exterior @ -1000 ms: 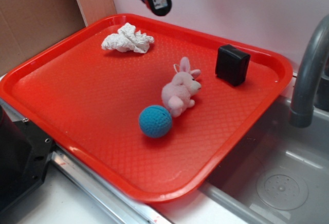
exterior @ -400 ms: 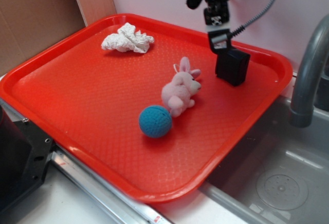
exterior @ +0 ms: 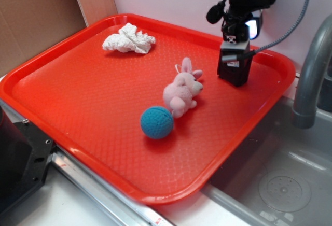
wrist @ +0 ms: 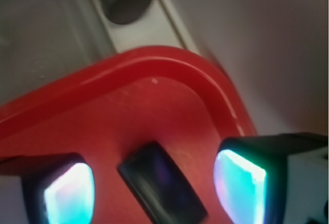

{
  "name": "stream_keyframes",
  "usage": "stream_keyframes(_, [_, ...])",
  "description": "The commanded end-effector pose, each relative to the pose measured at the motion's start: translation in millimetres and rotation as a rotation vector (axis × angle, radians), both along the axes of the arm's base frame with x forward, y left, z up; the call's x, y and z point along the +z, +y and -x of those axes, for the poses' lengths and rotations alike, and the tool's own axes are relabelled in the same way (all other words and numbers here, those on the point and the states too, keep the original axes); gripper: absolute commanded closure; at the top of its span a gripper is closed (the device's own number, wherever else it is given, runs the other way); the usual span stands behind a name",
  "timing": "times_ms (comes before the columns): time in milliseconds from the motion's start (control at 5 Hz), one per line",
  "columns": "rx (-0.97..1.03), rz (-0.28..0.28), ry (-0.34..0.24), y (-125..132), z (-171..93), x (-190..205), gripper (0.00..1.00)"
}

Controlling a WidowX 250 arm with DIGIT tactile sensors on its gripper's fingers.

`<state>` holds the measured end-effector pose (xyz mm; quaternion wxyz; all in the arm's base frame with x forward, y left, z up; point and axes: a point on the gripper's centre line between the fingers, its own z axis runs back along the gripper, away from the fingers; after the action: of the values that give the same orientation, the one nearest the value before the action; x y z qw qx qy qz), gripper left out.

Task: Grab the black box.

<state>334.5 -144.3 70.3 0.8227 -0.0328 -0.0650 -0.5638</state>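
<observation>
My gripper (exterior: 234,55) hangs over the black box (wrist: 163,189) in the red tray's (exterior: 78,148) far right corner, jaws spread wide either side of it; a pink bunny (exterior: 182,89), blue ball (exterior: 156,122) and crumpled tissue (exterior: 128,39) share the tray

Box (exterior: 235,70) at tray (exterior: 78,96) back-right corner, bunny (exterior: 181,92) & ball (exterior: 156,122) left-front.
</observation>
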Motion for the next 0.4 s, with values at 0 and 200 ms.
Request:
stream_keyframes(0, [-0.040,0.107,-0.022,-1.6,13.9,37.2,0.00])
stream_keyframes(200, [-0.002,0.084,0.014,6.7,16.2,24.1,0.00])
